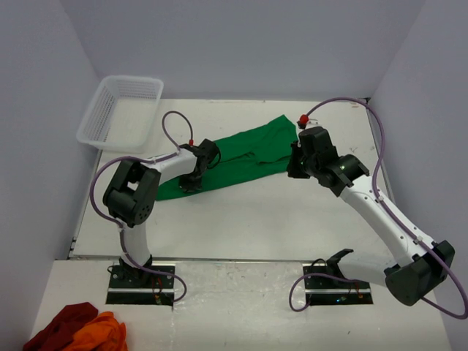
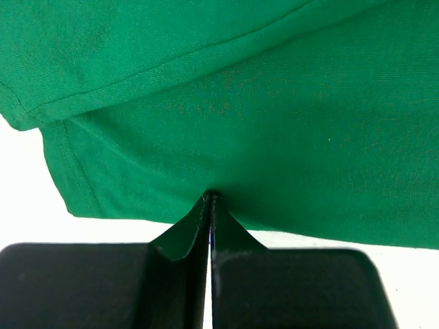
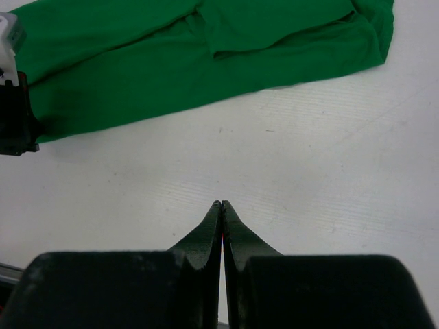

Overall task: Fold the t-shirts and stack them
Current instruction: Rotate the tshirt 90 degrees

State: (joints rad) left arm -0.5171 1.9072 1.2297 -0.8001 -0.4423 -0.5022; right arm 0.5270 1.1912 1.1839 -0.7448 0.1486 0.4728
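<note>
A green t-shirt (image 1: 241,157) lies flattened in a long strip across the middle of the white table. My left gripper (image 1: 194,179) is shut, with its tips at the shirt's near hem. In the left wrist view the closed tips (image 2: 210,197) touch the green cloth (image 2: 274,103), and no cloth shows between the fingers. My right gripper (image 1: 292,168) is shut and empty beside the shirt's right end. In the right wrist view it (image 3: 222,203) hangs over bare table, short of the shirt (image 3: 171,62).
A white mesh basket (image 1: 121,110) stands at the back left corner of the table. Red and orange clothes (image 1: 73,330) lie in a heap off the table at the near left. Grey walls close in the sides and back.
</note>
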